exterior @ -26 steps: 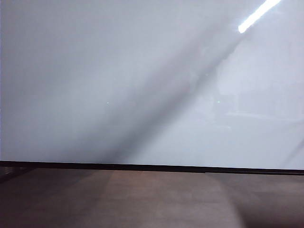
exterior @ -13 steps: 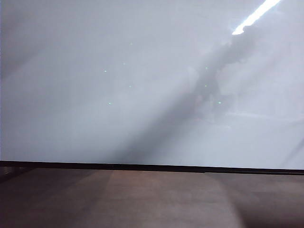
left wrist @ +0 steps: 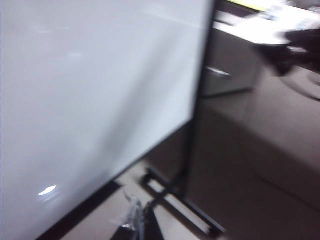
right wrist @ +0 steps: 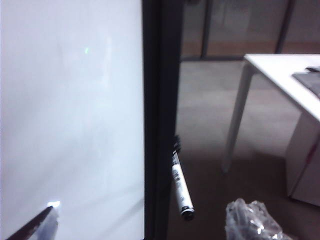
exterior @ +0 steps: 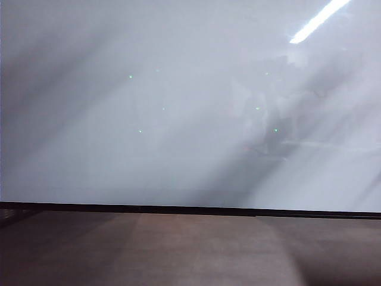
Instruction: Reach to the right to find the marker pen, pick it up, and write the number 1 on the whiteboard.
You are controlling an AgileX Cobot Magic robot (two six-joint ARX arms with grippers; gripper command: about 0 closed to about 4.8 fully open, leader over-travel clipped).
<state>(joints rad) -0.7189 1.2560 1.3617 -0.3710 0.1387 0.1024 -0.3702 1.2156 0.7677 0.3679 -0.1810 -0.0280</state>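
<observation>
Reflections on the whiteboard (exterior: 119, 149) have shifted: the broad dark diagonal band seen a second ago has broken up, and a dim arm-shaped smudge now sits toward the right half, so both arms look to be swinging. No black stroke shows on the board, so the number 1 is not yet written.

Your marker pen (right wrist: 181, 187) shows in the right wrist view, a white barrel with a dark cap, seemingly stuck to the board's black side frame (right wrist: 159, 125) just past the edge, hanging slightly tilted. The right gripper (right wrist: 150, 227) points toward it; you see only wrapped finger pads, one (right wrist: 252, 220) near the pen and one (right wrist: 40, 225) over the board face, standing wide apart and holding nothing. The left gripper is barely visible in its own view, just a blurred crinkled fragment (left wrist: 135, 217) above the board's wheeled stand (left wrist: 180, 200); you cannot tell how far its fingers are apart.

Judging from this, you are mid-reach. Centre the pen between the right fingers, close across the barrel rather than the cap, and keep clear of the frame.
</observation>
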